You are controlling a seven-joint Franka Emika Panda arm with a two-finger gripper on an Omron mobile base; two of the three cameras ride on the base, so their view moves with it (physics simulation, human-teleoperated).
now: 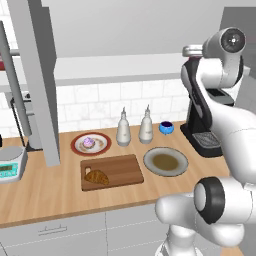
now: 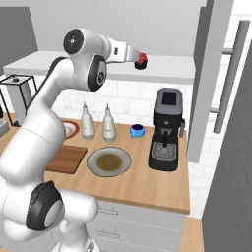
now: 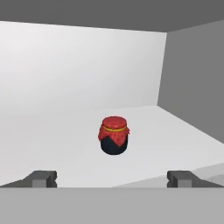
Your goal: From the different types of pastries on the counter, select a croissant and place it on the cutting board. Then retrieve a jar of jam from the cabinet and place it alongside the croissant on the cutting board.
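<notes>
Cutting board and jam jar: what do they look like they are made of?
The rectangular dark brown cutting board looks like wood with a matte finish: streaky grain-like bands run along it. The small squat jam jar has a dark, slightly glossy body, possibly glass with dark contents, though the render leaves that open. Its top looks like red patterned cloth tied with a yellow band: the edge hangs in points.

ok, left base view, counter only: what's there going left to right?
Scale → plate with the cupcake → cutting board carrying the croissant → two white bottles → olive-centred plate → coffee machine. The small blue bowl sits behind that plate, so I skipped it.
</notes>
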